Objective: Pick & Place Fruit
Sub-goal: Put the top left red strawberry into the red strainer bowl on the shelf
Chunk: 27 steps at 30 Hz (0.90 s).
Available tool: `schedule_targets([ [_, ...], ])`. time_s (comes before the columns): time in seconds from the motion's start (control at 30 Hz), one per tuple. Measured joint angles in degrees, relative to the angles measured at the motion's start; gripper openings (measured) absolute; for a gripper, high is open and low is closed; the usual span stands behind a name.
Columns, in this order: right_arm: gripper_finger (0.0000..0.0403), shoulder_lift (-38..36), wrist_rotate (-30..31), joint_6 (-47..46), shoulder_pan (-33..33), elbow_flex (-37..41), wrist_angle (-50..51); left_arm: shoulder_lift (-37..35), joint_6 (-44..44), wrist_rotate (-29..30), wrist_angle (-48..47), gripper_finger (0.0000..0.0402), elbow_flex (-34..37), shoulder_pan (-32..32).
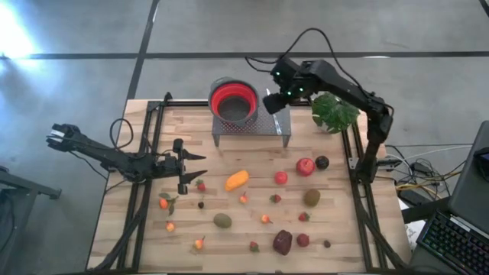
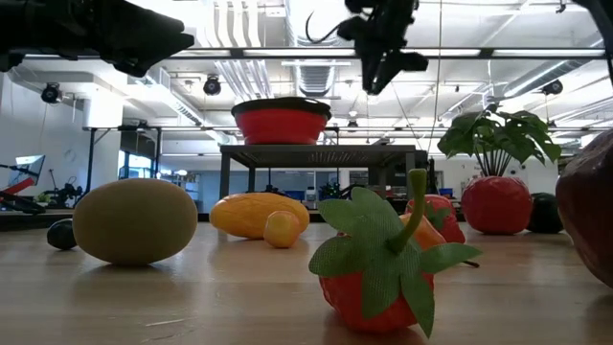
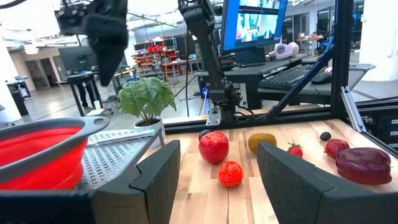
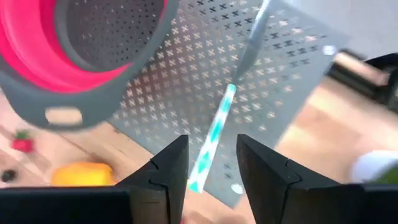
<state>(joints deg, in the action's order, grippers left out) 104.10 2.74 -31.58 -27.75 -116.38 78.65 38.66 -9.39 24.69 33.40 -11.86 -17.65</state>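
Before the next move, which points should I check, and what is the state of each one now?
1. Right end effector empty: ok, nothing between its fingers in the right wrist view.
2. Right end effector beside the red colander, above the perforated stand: ok.
3. Left end effector open and empty: ok.
4. Fruit left on the table, for example the orange fruit and the red apple: ok.
5. Fruit already inside the colander: cannot tell.

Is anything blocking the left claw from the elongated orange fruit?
Nothing visible does. The left claw is open well above the table, and only bare wood lies between it and the orange fruit; a small red berry sits just off that line.
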Motion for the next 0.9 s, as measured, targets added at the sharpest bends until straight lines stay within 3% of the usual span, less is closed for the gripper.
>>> schedule_targets([
  [0.4, 0.0095, -9.1, 6.4, 1.5, 10.2, 8.3, 4.0, 0.0, 0.0, 0.0, 0.0, 0.0218, 0.0, 0.0],
  [0.9, 0.0051, -24.9, 13.6, -8.8, 21.8, 31.7, 3.4, 0.0, 0.4, 0.0, 0.0, 0.0218, 0.0, 0.0],
])
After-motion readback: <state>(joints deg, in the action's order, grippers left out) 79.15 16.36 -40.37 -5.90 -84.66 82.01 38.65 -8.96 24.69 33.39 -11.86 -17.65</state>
